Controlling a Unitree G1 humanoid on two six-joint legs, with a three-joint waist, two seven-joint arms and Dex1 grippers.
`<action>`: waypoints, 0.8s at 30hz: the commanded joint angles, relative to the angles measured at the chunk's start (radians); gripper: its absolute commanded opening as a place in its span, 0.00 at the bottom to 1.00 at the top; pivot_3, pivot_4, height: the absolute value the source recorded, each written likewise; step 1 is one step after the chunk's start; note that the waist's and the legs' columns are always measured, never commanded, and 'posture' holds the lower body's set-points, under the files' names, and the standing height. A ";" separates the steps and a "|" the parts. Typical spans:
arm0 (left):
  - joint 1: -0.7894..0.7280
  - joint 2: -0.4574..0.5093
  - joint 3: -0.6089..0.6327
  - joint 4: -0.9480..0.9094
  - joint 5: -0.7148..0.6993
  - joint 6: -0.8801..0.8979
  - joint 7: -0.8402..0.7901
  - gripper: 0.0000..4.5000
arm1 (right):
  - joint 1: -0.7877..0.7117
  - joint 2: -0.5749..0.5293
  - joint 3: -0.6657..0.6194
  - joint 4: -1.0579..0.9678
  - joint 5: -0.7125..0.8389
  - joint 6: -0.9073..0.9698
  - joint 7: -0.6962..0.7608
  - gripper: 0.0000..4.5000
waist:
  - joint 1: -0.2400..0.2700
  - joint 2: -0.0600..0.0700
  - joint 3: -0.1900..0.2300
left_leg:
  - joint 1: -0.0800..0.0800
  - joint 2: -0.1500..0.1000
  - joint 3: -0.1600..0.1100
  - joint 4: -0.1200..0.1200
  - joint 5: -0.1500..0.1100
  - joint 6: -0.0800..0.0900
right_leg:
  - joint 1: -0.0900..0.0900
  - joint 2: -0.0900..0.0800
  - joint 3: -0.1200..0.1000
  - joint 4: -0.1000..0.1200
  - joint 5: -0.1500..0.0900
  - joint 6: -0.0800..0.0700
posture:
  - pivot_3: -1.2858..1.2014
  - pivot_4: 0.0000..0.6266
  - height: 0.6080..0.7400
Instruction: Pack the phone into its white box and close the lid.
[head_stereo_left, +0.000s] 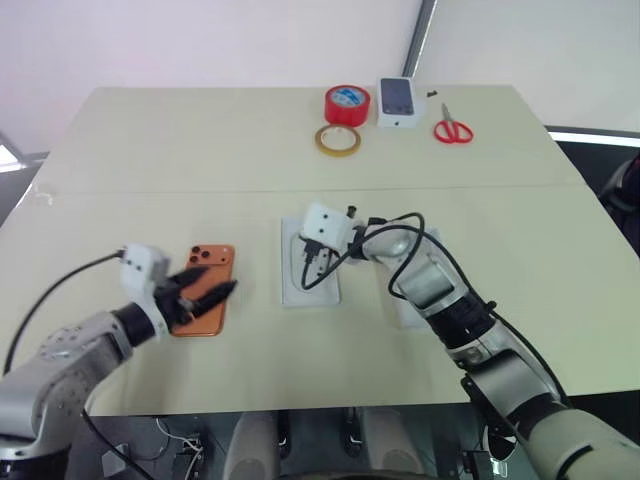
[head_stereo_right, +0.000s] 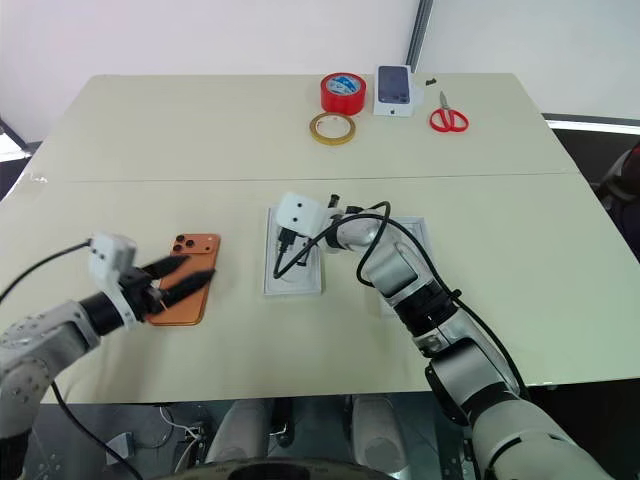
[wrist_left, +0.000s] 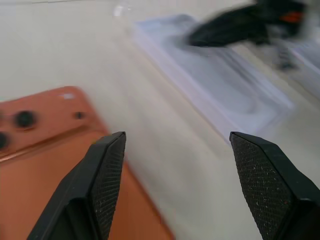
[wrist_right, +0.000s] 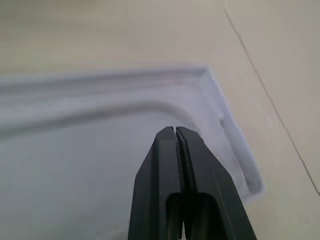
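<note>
I see a pale beige worktop (head_stereo_left: 200, 150) with a seam running across it, against a plain light wall. At the far edge sit a red tape roll (head_stereo_left: 346, 104), a tan tape ring (head_stereo_left: 339, 140), a small white box picturing a dark phone (head_stereo_left: 397, 102) and red-handled scissors (head_stereo_left: 452, 129).

The phone (head_stereo_right: 186, 292) lies back-up on the near left of the worktop, camera cluster toward the far side. The white box (head_stereo_right: 294, 266) lies open just right of it, near centre; another white piece (head_stereo_right: 412, 240) beyond the right arm is mostly hidden, and I cannot tell what it is.

Left gripper (head_stereo_right: 181, 277): fingers spread wide, empty, poised over the phone's right part; from the left wrist view one finger (wrist_left: 100, 185) is above the orange back, the other above bare worktop. Contact not discernible.

Right gripper (wrist_right: 176, 131): fingers pressed together, nothing between them, tip over the interior of the white box near one corner.
</note>
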 joint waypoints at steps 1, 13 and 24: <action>-0.025 0.006 0.083 0.037 -0.009 0.097 0.121 0.99 | -0.019 0.060 -0.004 -0.103 0.045 0.117 0.016 0.00 | 0.001 0.000 0.000 | 0.001 0.000 0.000 0.000 0.000 0.000 | 0.000 0.000 0.000 0.002 0.000 0.001 | 0.52 0.24 1.00; -0.138 0.064 0.123 0.119 -0.151 0.517 0.200 0.99 | -0.078 0.177 0.243 0.003 -0.017 0.171 0.091 0.00 | 0.001 -0.001 -0.001 | 0.001 0.000 -0.003 0.002 0.002 -0.002 | 0.002 0.000 -0.004 0.003 0.000 0.000 | 0.52 0.24 1.00; -0.170 -0.028 0.118 0.067 -0.248 0.668 0.198 0.99 | -0.145 0.248 0.288 0.186 -0.067 0.091 0.104 0.00 | 0.002 0.000 -0.002 | 0.002 -0.001 -0.003 0.000 0.000 -0.006 | 0.001 -0.003 -0.003 0.003 0.000 0.000 | 0.52 0.24 1.00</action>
